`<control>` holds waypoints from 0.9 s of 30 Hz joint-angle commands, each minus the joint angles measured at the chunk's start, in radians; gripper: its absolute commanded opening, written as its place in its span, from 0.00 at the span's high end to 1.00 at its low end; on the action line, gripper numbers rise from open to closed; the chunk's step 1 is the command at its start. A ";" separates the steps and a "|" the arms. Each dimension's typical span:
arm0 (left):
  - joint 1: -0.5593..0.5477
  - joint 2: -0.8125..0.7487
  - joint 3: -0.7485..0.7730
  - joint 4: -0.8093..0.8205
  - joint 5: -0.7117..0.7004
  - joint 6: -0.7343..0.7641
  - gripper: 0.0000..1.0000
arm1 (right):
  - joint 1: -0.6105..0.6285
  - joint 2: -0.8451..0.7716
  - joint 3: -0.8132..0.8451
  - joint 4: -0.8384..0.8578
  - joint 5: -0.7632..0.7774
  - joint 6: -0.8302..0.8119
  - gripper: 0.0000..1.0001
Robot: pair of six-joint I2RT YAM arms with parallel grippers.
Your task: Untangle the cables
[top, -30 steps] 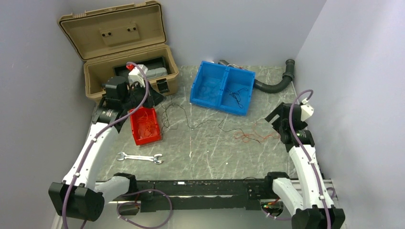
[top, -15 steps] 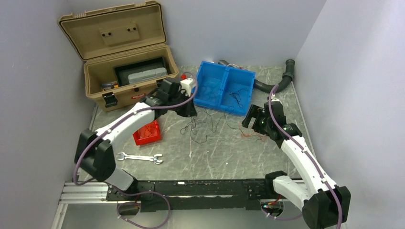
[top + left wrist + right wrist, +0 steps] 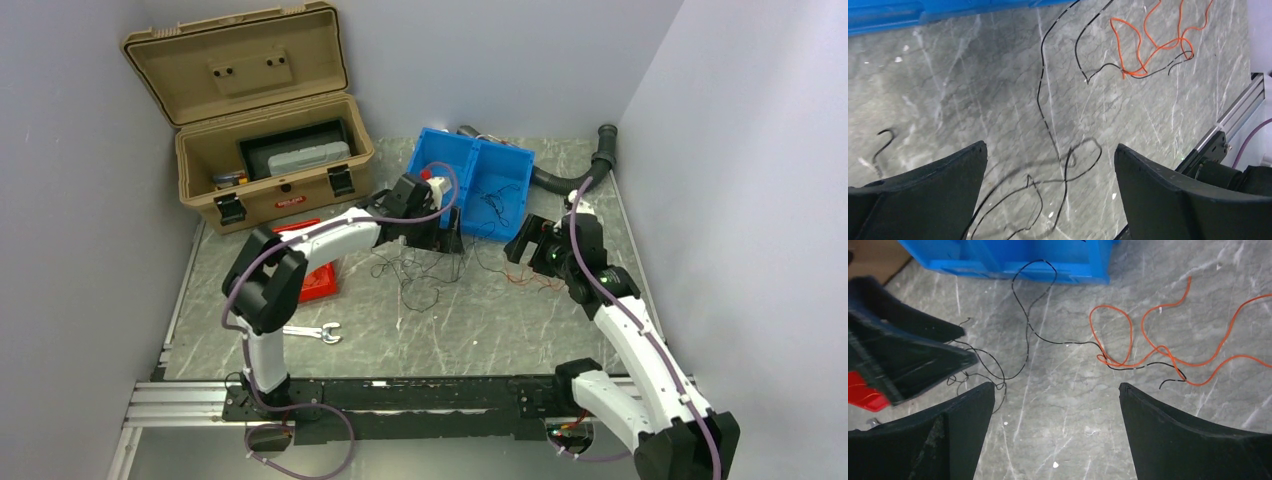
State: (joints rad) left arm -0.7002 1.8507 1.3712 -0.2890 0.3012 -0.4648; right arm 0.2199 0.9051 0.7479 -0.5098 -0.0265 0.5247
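A thin black cable (image 3: 415,278) lies in loose loops on the grey table in front of the blue bin. Its far end crosses an orange-red cable (image 3: 535,283) further right. My left gripper (image 3: 450,240) hovers low over the black loops (image 3: 1068,170) with its jaws wide open (image 3: 1050,147) and nothing between them. My right gripper (image 3: 520,250) is also open (image 3: 1057,386) over bare table. The orange-red cable (image 3: 1131,335) and the black cable (image 3: 1028,325) lie just beyond its fingertips. The left fingers (image 3: 913,350) show at the left of the right wrist view.
The two-part blue bin (image 3: 415,190) stands just behind both grippers, with thin dark wire in its right half. A red bin (image 3: 312,280) and a wrench (image 3: 305,331) lie at the left. An open tan toolbox (image 3: 270,130) is at the back left, a ribbed black hose (image 3: 570,182) at the back right.
My left arm swung from the red bin to the front of the blue bin, dragging the black cable right, then opened. My right arm moved in towards the centre; the orange-red cable bunched up.
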 commanded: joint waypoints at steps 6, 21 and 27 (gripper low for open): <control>-0.062 0.131 0.060 0.160 -0.013 -0.142 0.00 | 0.003 -0.081 0.005 0.032 0.052 0.008 0.04; -0.123 0.295 0.120 0.278 -0.248 -0.265 0.42 | 0.002 -0.124 0.016 0.008 0.085 0.024 0.05; -0.124 0.210 0.105 0.276 -0.226 -0.194 1.00 | 0.002 -0.135 0.025 -0.019 0.111 0.013 0.06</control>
State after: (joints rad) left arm -0.8219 2.1441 1.4757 -0.0425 0.0906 -0.7036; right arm 0.2199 0.7898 0.7452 -0.5137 0.0483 0.5423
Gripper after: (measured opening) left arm 0.029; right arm 0.951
